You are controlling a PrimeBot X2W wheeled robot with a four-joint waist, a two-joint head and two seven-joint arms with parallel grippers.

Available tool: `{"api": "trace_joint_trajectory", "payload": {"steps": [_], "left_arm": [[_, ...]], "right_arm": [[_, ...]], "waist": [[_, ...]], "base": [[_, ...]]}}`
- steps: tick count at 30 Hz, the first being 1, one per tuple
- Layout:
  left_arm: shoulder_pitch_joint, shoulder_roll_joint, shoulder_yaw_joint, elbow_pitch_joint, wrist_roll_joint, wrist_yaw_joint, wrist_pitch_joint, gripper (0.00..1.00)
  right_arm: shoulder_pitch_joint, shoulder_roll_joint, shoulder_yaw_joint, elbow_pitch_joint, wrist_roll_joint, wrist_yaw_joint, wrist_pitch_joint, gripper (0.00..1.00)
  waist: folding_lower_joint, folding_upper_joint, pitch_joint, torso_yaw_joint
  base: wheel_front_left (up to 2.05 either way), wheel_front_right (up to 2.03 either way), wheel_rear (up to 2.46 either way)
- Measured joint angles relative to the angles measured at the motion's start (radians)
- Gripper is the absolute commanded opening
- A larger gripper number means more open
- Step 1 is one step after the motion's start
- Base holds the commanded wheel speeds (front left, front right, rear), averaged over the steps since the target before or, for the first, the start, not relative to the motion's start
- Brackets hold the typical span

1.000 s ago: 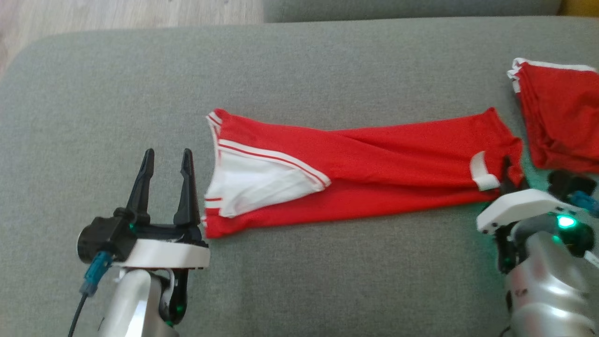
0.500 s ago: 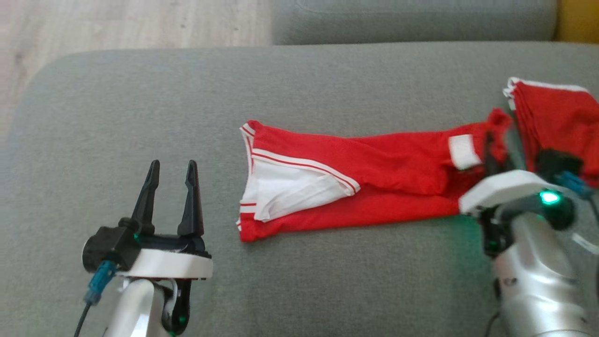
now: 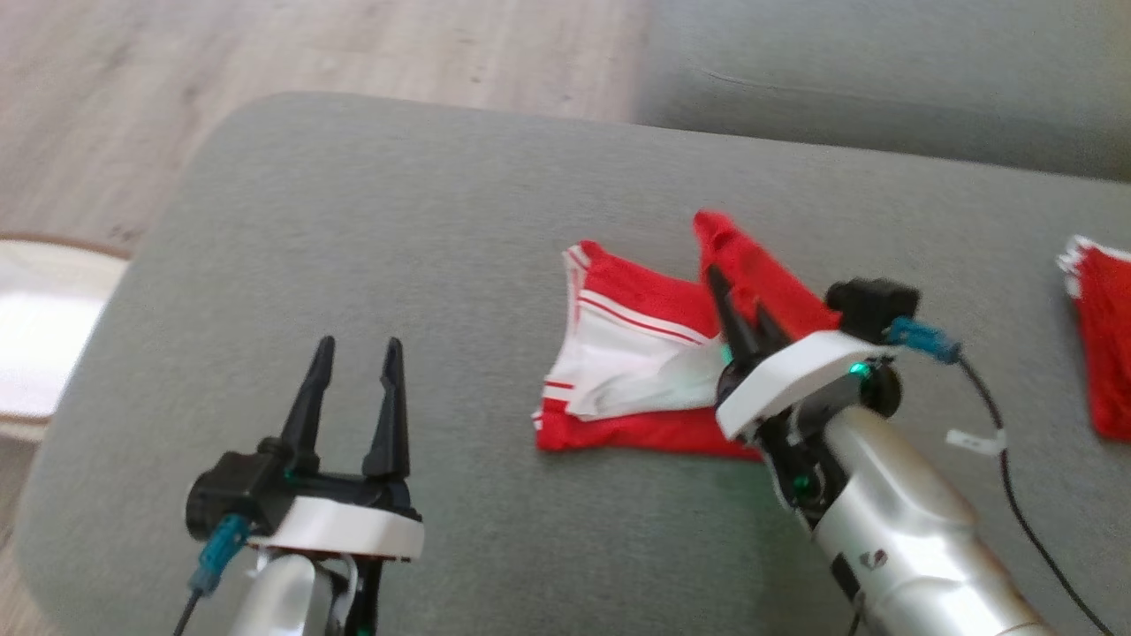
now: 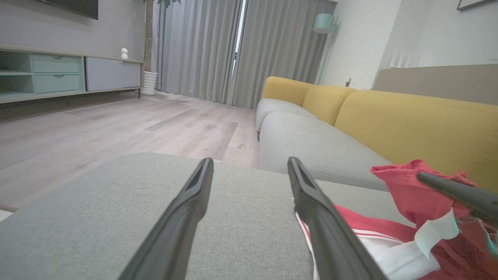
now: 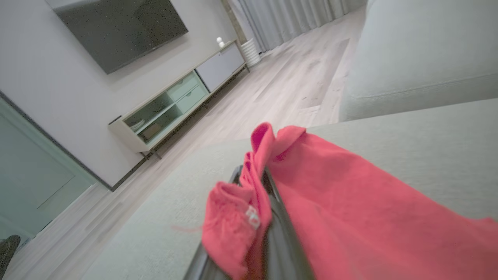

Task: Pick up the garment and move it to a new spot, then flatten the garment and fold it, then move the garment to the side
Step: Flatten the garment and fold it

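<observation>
The garment [image 3: 632,353], red with white trim and a white panel, lies on the grey cushion [image 3: 398,221]. My right gripper [image 3: 735,299] is shut on its red end, which it holds lifted and doubled back over the part still lying flat. In the right wrist view the red cloth [image 5: 330,194] drapes over the fingers [image 5: 280,217] and hides their tips. My left gripper [image 3: 357,346] stands open and empty over bare cushion, left of the garment. In the left wrist view, the garment [image 4: 404,190] rises just right of the open left gripper [image 4: 251,161].
Another red garment [image 3: 1100,353] lies at the cushion's right edge. The cushion's rounded left end [image 3: 106,353] drops to the wooden floor [image 3: 265,53]. A second grey cushion [image 3: 884,79] lies behind, with a yellow backrest [image 4: 408,124]. A low cabinet [image 5: 179,97] stands against the wall.
The right gripper has carried the garment's right end up and leftward over the rest, halving its spread. The head camera has turned too. The left gripper stayed open.
</observation>
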Motion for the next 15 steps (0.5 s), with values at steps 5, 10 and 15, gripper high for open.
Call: {"api": "trace_joint_trajectory", "payload": {"steps": [5, 10, 15], "left_arm": [[0.005, 0.000, -0.031, 0.006, -0.013, 0.001, 0.000, 1.00], [0.005, 0.000, -0.053, 0.013, -0.020, 0.009, 0.000, 1.00], [0.005, 0.000, -0.063, 0.024, -0.020, 0.010, 0.000, 1.00]], "right_arm": [[-0.004, 0.000, 0.108, 0.062, 0.090, 0.000, -0.021, 0.00], [-0.051, -0.001, 0.190, 0.131, 0.171, 0.000, -0.054, 0.00], [-0.107, -0.001, 0.276, 0.209, 0.235, 0.000, -0.066, 1.00]], "waist": [[0.0000, 0.0000, -0.011, 0.073], [0.0000, 0.0000, -0.009, 0.138], [0.0001, 0.0000, 0.005, 0.184]], "base": [[0.00, 0.00, 0.00], [0.00, 0.00, 0.00], [0.00, 0.00, 0.00]]}}
